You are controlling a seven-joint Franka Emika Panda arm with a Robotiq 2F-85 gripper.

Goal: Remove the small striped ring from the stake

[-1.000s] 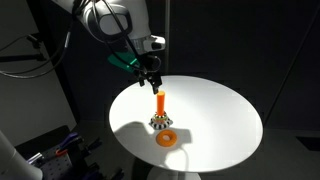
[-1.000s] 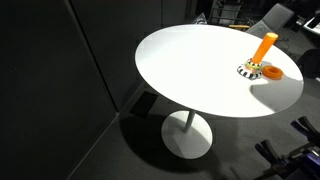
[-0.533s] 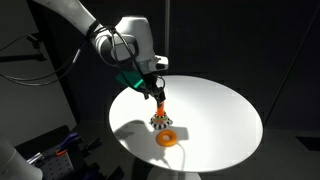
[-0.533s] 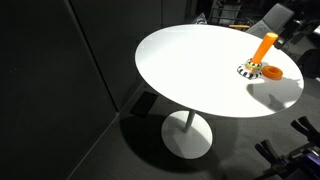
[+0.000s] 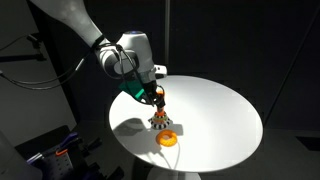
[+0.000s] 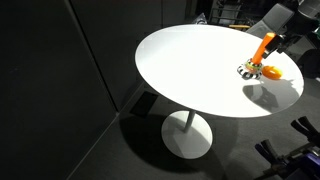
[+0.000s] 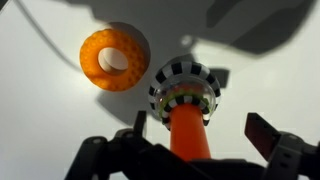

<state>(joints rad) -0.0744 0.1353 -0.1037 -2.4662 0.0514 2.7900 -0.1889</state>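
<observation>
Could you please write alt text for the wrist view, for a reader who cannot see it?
A black-and-white striped ring sits around the base of an upright orange stake on a white table, with the open claw straddling the stake. A plain orange ring lies flat beside it.

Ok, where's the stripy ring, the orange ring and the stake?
Striped ring (image 7: 183, 72): wrist view, its upper rim.
Orange ring (image 7: 136, 48): wrist view, its upper left.
Stake (image 7: 188, 138): wrist view, its shaft.

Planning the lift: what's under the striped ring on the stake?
A clear part with a larger striped rim shows around the small striped ring; the stake passes through it. Its underside is covered.
</observation>
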